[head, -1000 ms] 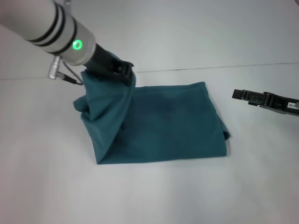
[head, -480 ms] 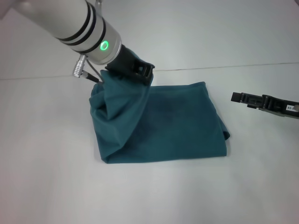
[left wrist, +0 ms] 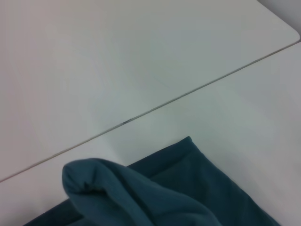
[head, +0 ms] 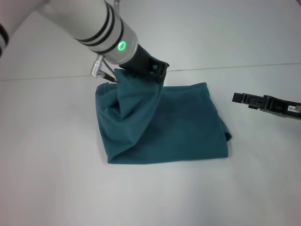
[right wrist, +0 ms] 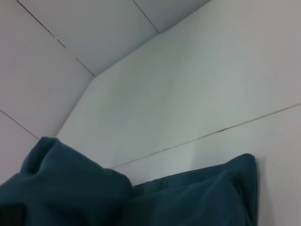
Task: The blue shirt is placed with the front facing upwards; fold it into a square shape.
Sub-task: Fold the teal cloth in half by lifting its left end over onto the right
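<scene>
The blue shirt [head: 174,125] lies partly folded on the white table, plain teal side up, no print showing. My left gripper [head: 153,70] is shut on the shirt's left edge and holds it lifted above the shirt's back left part, so the cloth hangs in a draped fold. The shirt also shows in the left wrist view [left wrist: 141,197] and in the right wrist view [right wrist: 141,197]. My right gripper [head: 242,98] hovers to the right of the shirt, apart from it.
The white table [head: 56,188] stretches around the shirt on all sides. A seam line [head: 244,67] runs across the table behind the shirt.
My left gripper has carried the lifted shirt edge to the right, over the shirt. The draped fold has shifted right with it. The right arm has not moved.
</scene>
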Action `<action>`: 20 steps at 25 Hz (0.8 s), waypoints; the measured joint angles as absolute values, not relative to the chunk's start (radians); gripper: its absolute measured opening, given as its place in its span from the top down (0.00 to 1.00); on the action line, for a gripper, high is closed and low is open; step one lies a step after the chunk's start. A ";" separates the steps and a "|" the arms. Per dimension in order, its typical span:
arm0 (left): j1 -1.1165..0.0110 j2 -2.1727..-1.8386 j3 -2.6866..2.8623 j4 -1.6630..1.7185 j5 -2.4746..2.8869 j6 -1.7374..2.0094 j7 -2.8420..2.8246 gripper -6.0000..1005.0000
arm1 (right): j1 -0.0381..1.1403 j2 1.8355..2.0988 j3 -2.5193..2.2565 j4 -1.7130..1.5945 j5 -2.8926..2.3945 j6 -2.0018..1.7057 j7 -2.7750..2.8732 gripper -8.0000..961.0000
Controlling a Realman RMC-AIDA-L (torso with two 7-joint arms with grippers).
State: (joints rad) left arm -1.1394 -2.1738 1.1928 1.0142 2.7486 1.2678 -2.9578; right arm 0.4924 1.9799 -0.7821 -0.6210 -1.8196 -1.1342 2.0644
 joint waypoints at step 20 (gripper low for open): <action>-1.190 -2.175 1.264 0.832 2.711 1.069 -2.974 0.84 | 0.494 1.978 -0.780 -0.610 -1.819 -1.126 2.062 0.08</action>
State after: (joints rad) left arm -1.1905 -2.1751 1.2639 0.8324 2.7107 1.0692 -2.9741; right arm 0.4939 1.9776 -0.7800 -0.6096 -1.8192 -1.1256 2.0621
